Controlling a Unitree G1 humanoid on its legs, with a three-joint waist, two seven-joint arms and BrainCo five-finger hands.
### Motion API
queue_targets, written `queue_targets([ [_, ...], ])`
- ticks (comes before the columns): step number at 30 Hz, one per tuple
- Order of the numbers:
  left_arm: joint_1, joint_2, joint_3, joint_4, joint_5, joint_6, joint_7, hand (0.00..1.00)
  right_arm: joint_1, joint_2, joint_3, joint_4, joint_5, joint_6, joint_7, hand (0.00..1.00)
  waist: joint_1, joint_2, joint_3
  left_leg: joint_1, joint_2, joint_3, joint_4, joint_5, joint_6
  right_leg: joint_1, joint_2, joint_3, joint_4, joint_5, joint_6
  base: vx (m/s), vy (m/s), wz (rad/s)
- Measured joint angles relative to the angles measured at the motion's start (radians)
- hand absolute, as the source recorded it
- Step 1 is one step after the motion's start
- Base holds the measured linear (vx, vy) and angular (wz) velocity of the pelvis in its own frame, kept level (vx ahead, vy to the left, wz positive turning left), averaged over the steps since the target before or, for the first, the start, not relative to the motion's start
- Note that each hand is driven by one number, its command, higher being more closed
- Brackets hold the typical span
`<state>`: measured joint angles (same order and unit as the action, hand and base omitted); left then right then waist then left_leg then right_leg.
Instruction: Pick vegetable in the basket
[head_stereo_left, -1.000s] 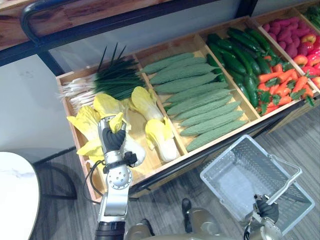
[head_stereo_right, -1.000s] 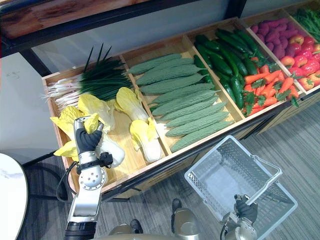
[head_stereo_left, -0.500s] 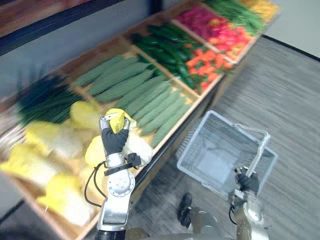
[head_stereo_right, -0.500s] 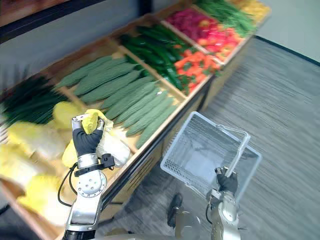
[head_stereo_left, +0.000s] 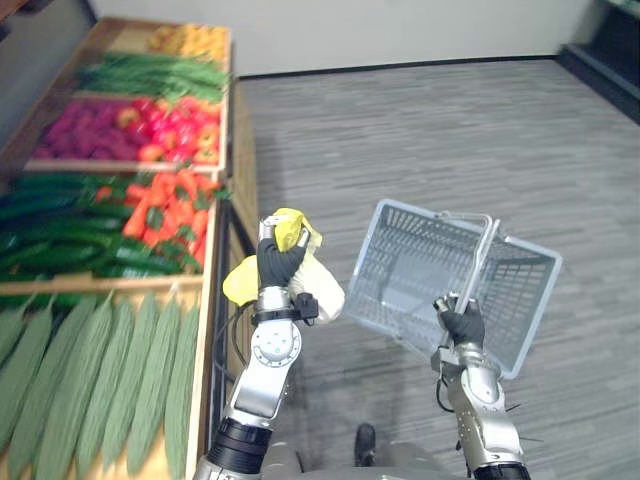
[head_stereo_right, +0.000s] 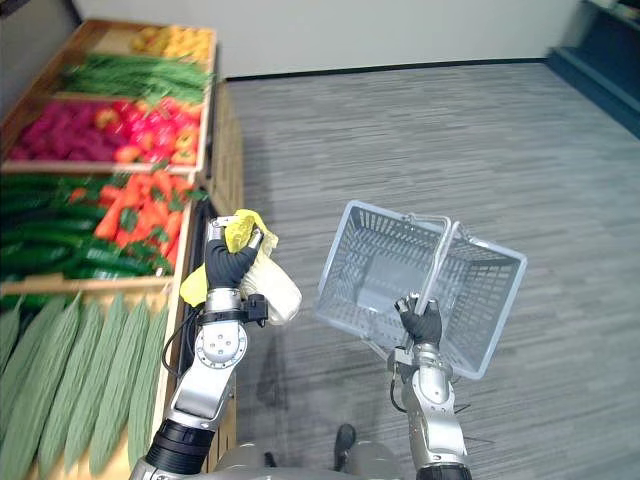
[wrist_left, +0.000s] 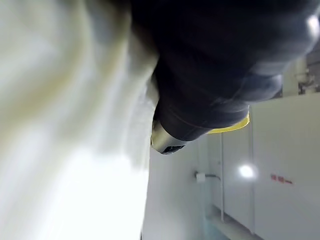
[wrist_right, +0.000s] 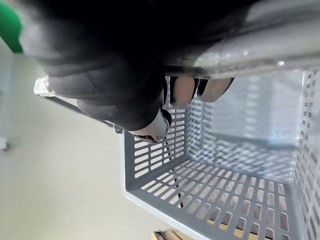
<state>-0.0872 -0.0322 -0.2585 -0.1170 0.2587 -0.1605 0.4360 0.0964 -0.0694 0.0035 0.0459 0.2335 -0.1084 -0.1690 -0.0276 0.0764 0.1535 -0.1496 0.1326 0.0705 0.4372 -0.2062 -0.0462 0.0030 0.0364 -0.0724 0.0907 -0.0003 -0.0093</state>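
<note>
Currently L hand (head_stereo_left: 278, 264) curled tight round yellow-white napa cabbage (head_stereo_left: 312, 292), held up over floor (head_stereo_left: 400, 130) beside veg shelf (head_stereo_left: 100, 287). R hand (head_stereo_left: 463, 324) clenched on handle (head_stereo_left: 478, 258) of tilted grey basket (head_stereo_left: 395, 250), near cabbage, not touching.

A wooden bench (head_stereo_left: 204, 330) of divided compartments runs along the left. It holds pale green bitter gourds (head_stereo_left: 90, 370), dark cucumbers (head_stereo_left: 60, 230), carrots (head_stereo_left: 165, 215), red peppers (head_stereo_left: 175, 130), purple tubers (head_stereo_left: 80, 130), long green beans (head_stereo_left: 150, 75) and yellow produce (head_stereo_left: 190, 40). Grey plank floor (head_stereo_left: 430, 130) stretches to a white wall (head_stereo_left: 400, 30).
</note>
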Motion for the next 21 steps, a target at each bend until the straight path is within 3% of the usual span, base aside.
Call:
queue_targets([
  [2, -0.016, 0.005, -0.013, 0.040, -0.011, 0.003, -0.014, 1.00, 0.003, 0.008, 0.027, -0.016, 0.016, -0.001, 0.020, 1.00, -0.014, -0.020, -0.003, 0.041, -0.036, 0.048, -0.078, 0.006, 0.028, 0.005, -0.040, 0.052, -0.048, 0.020, 0.030, 0.19, 0.291, -0.56],
  [5, -0.017, 0.010, -0.030, 0.058, -0.016, 0.011, -0.044, 1.00, 0.021, 0.030, 0.066, -0.016, 0.047, 0.008, 0.044, 1.00, -0.013, -0.030, -0.003, 0.084, -0.062, 0.070, -0.142, 0.021, 0.048, 0.011, -0.064, 0.074, -0.061, 0.025, 0.039, 0.13, 0.168, -0.09],
  [7, -0.017, 0.017, -0.048, 0.085, -0.064, 0.012, -0.065, 1.00, 0.029, 0.030, 0.113, -0.015, 0.087, 0.040, 0.056, 1.00, -0.011, -0.032, -0.005, 0.125, -0.066, 0.067, -0.191, 0.034, 0.044, 0.028, -0.071, 0.076, -0.060, 0.026, 0.039, 0.15, 0.078, 0.12],
  [10, -0.017, 0.020, -0.090, 0.146, -0.132, 0.027, -0.106, 1.00, 0.029, 0.018, 0.159, -0.022, 0.147, 0.045, 0.094, 1.00, -0.011, -0.032, -0.006, 0.165, -0.071, 0.069, -0.254, 0.052, 0.039, 0.037, -0.071, 0.086, -0.060, 0.026, 0.039, 0.12, 0.030, 0.02],
  [15, -0.019, 0.028, -0.176, 0.241, -0.126, 0.049, -0.133, 1.00, 0.030, 0.014, 0.225, -0.041, 0.253, 0.045, 0.139, 1.00, -0.015, -0.041, -0.012, 0.196, -0.079, 0.074, -0.306, 0.067, 0.039, 0.040, -0.074, 0.103, -0.061, 0.026, 0.039, 0.04, 0.034, -0.04],
  [19, -0.028, 0.038, -0.207, 0.296, -0.063, 0.067, -0.139, 1.00, 0.048, -0.012, 0.277, -0.041, 0.320, 0.045, 0.156, 1.00, -0.012, -0.067, -0.027, 0.205, -0.085, 0.072, -0.334, 0.081, 0.045, 0.039, -0.078, 0.105, -0.061, 0.027, 0.037, 0.00, 0.028, 0.06],
  [20, -0.028, 0.046, -0.213, 0.309, -0.039, 0.067, -0.150, 0.00, 0.056, -0.022, 0.295, -0.041, 0.347, 0.047, 0.157, 1.00, -0.012, -0.074, -0.031, 0.205, -0.086, 0.069, -0.338, 0.087, 0.040, 0.039, -0.080, 0.105, -0.061, 0.030, 0.035, -0.02, 0.020, 0.07],
  [21, -0.028, 0.048, -0.215, 0.313, -0.027, 0.067, -0.152, 0.00, 0.060, -0.024, 0.300, -0.041, 0.349, 0.047, 0.157, 1.00, -0.012, -0.075, -0.033, 0.205, -0.087, 0.068, -0.338, 0.087, 0.040, 0.039, -0.081, 0.106, -0.061, 0.030, 0.035, -0.05, 0.023, 0.02],
])
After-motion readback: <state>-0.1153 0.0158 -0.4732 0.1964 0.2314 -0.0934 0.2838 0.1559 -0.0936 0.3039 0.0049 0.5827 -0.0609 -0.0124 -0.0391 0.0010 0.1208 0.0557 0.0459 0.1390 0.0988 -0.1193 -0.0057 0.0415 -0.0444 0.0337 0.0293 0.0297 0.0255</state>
